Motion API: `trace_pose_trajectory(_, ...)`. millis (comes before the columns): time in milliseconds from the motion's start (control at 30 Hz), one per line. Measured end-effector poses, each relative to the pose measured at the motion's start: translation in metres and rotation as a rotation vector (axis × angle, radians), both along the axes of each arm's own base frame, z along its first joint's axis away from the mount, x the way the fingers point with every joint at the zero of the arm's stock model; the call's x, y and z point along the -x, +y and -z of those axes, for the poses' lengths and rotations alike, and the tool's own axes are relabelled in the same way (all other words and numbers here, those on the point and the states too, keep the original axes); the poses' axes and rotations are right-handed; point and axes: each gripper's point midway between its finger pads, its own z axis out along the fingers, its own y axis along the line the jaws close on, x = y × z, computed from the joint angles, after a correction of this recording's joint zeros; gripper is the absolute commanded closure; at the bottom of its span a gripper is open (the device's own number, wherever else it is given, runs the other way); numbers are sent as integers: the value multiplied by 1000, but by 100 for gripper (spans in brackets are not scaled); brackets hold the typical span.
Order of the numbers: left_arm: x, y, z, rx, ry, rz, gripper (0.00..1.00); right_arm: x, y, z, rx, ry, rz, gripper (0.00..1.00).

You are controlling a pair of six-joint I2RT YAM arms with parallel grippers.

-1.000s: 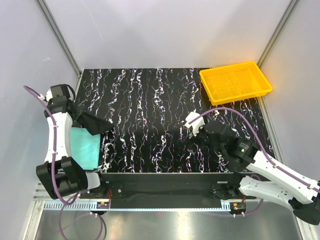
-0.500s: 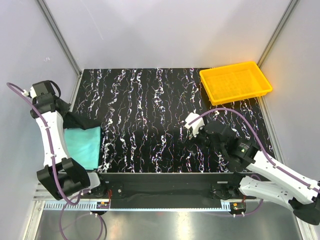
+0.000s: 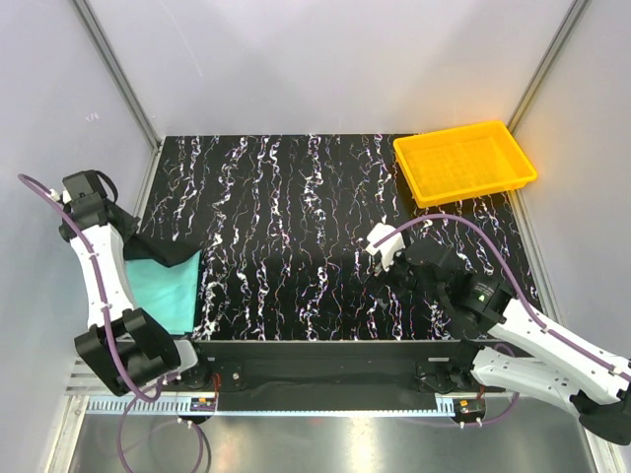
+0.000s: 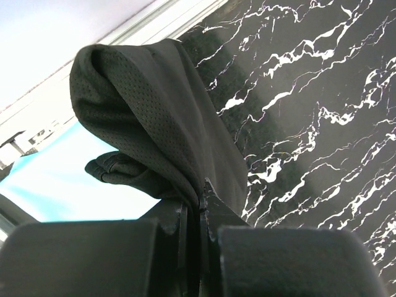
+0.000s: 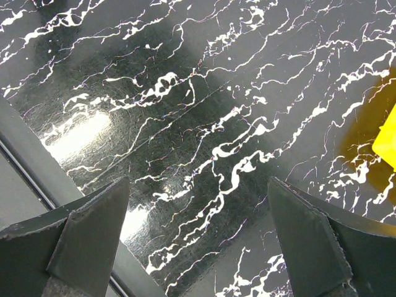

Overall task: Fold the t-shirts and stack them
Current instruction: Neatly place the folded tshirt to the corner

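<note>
Left wrist view first: the black t-shirt (image 4: 154, 117) hangs bunched from our left hand (image 4: 201, 199), which is pinched tight on a fold of it. Just below and beside that hand the teal t-shirt (image 4: 49, 179) lies flat at the table's (image 3: 296, 197) left edge, with the black cloth draping onto its far side. So we reckon we're on the stacking step, black over teal. The next move calls for laying it down square on the teal one without rumpling either, then letting go. Our right hand (image 5: 198, 210) hangs over the table with its fingers wide apart, holding nothing. The yellow tray (image 3: 463, 163) is a bit beyond it.
</note>
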Motion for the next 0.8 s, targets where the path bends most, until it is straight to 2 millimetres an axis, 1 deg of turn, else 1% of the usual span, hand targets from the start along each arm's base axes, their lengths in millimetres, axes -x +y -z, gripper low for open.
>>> trace_pose_trajectory(133, 2, 0, 3, 2, 8, 42, 100, 1, -1, -1, -2, -1, 0, 0)
trace_pose_trajectory(233, 3, -4, 5, 9, 7, 86, 100, 1, -2, 0, 0, 0, 0, 0)
trace_pose_trajectory(400, 1, -11, -1, 4, -22, 157, 100, 2, -3, 4, 10, 8, -1, 0)
trace_pose_trajectory(500, 6, -12, -1, -4, -39, 151, 100, 3, -3, 5, 13, 10, -3, 0)
trace_pose_trajectory(600, 20, -14, 12, 18, -25, 120, 100, 3, -3, 5, 14, 9, -6, 0)
trace_pose_trajectory(733, 41, -18, 39, 84, 26, 47, 100, 3, -3, 6, 15, 10, -8, 0)
trace_pose_trajectory(767, 48, -18, 45, 99, 42, 18, 98, 3, -3, 7, 16, 11, -8, 0)
trace_pose_trajectory(800, 56, -16, 52, 109, 62, -24, 91, 3, -3, 7, 17, 12, -8, 0)
